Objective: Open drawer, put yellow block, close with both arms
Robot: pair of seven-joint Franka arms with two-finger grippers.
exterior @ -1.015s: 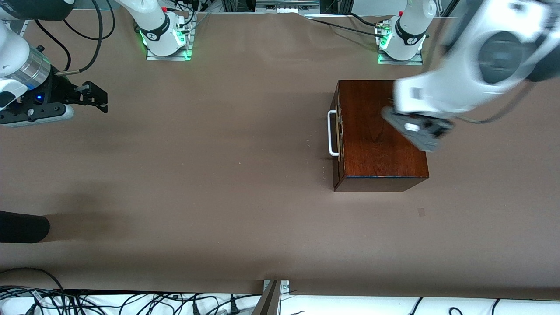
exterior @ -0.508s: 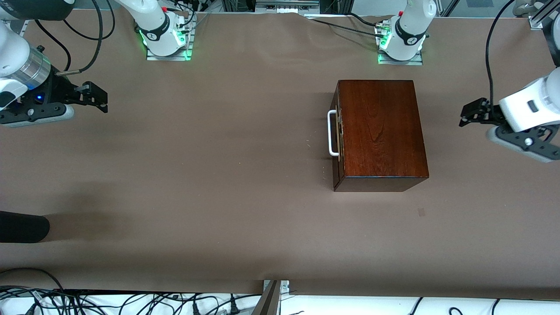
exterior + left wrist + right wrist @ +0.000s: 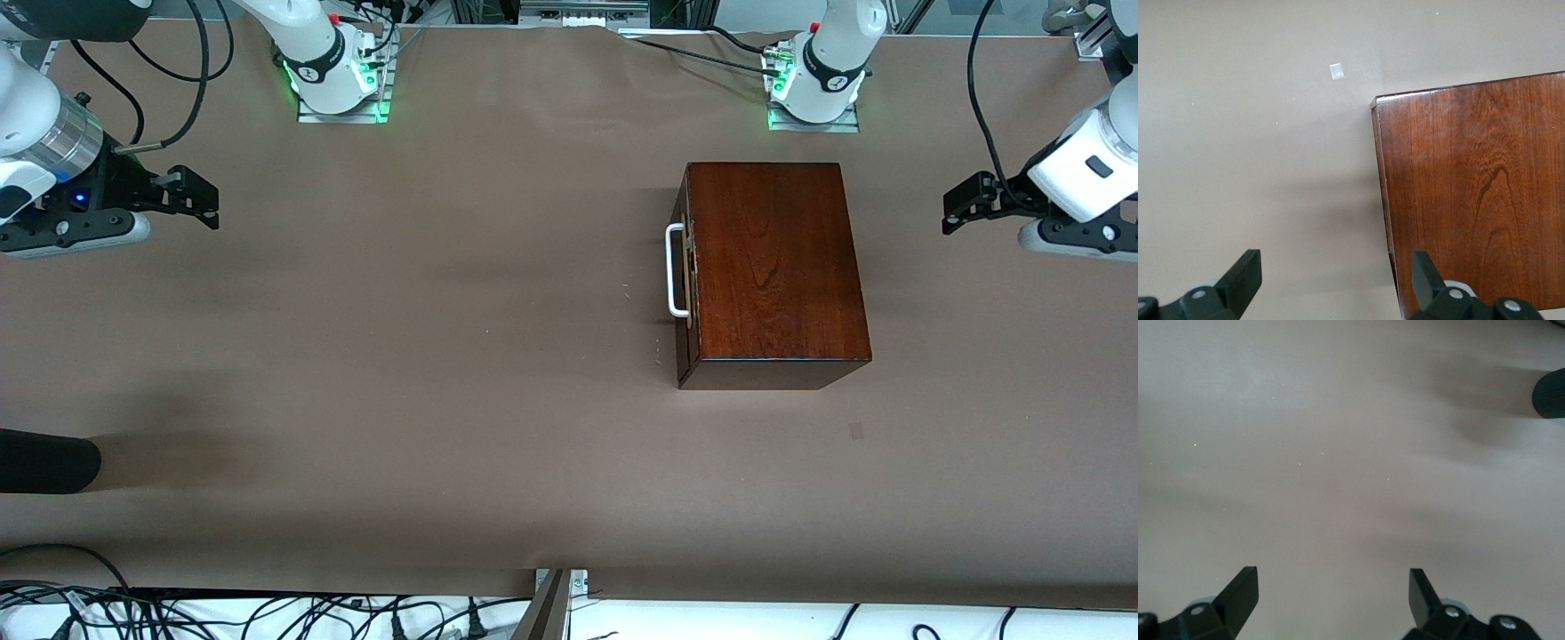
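With the drawer [image 3: 683,271] shut and no block visible, the left gripper [image 3: 956,206] has withdrawn from over the box [image 3: 773,267] to the worktop's [image 3: 444,356] end, jaws released like the waiting right gripper's [image 3: 200,197], suggesting the task is complete.

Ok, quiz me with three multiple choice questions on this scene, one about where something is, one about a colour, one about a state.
1. The left hand is over: A the box top; B bare table beside the box; C the handle.
2. The handle is: A white; B black; C yellow.
3. The drawer is: A pulled fully out; B removed; C shut.

Answers: 1 B, the front view shows it off the wooden box, toward the left arm's end. 2 A, a white bar. 3 C, its front sits flush with the box.
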